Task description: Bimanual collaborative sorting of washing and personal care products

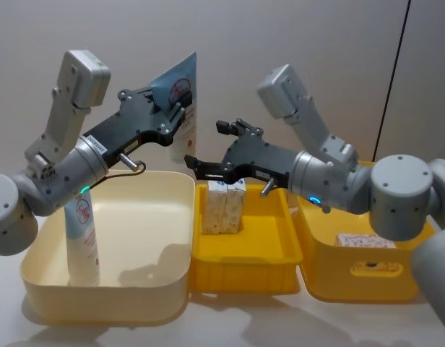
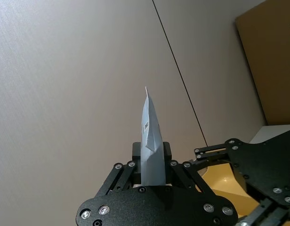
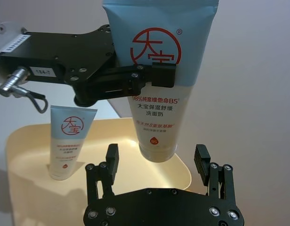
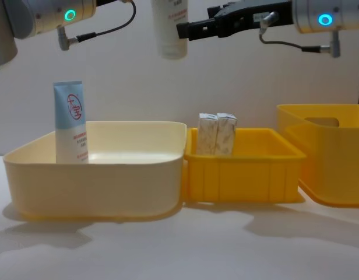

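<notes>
Head view: the left end effector (image 1: pixel 180 108) clamped a tube (image 1: pixel 175 78) mid-body, high over the cream tray's (image 1: pixel 136 177) right rim. A second tube (image 1: pixel 83 238) stood inside, with cartons (image 1: pixel 224 206) in the next tray.

Right wrist view: the right end effector (image 3: pixel 156 153) gaped wide, just beside the tube's lower end.

The tube looked light, squashy and probably slick. The stiffer cap end seemed the surest hold.

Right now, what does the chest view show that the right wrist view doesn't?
Chest view: two cartons upright in the middle yellow tray, and a yellow bin beside it. Right wrist view: the left tool clamped on the raised tube, its red logo readable. Both: the standing tube in the cream tray, and the open right tool.
</notes>
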